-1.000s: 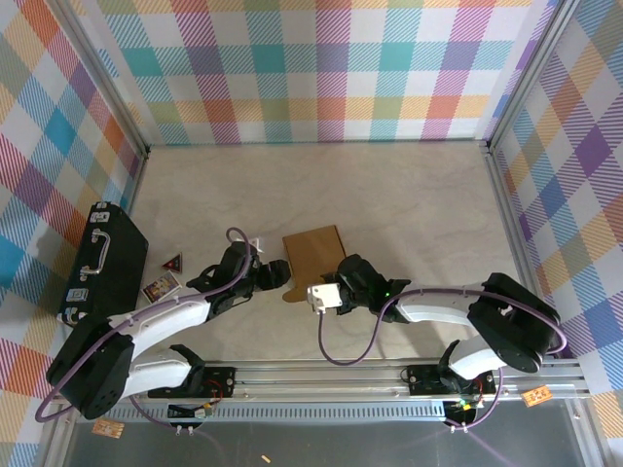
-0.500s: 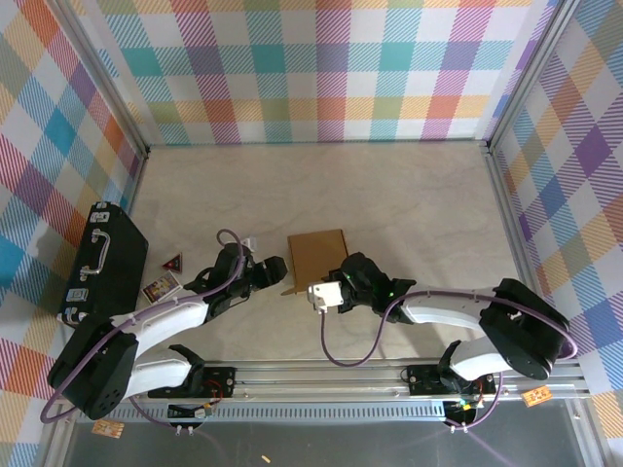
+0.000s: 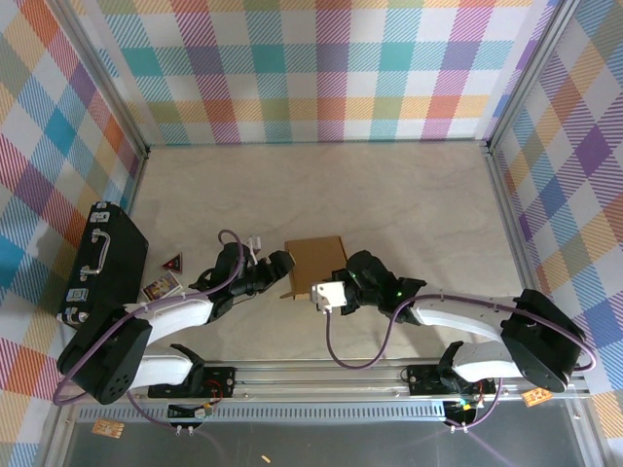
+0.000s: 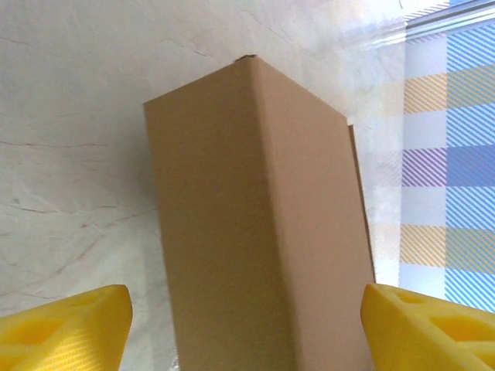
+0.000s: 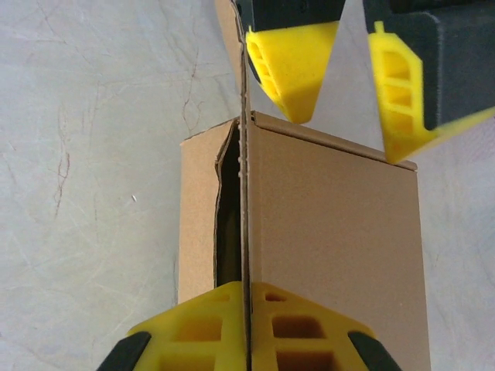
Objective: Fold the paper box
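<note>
Now that the right tool (image 5: 246,303) has clenched the paper box (image 5: 332,232) panel, the left tool (image 4: 246,297), released wider, may fold.

- Cardboard box (image 4: 255,232): lower end cut off by the left wrist view's bottom edge.
- Small cards (image 3: 159,286) beside black case (image 3: 102,263): print too small to read.

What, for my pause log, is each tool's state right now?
Left tool: open, holding nothing.
Right tool: shut on a wall of the paper box.
</note>
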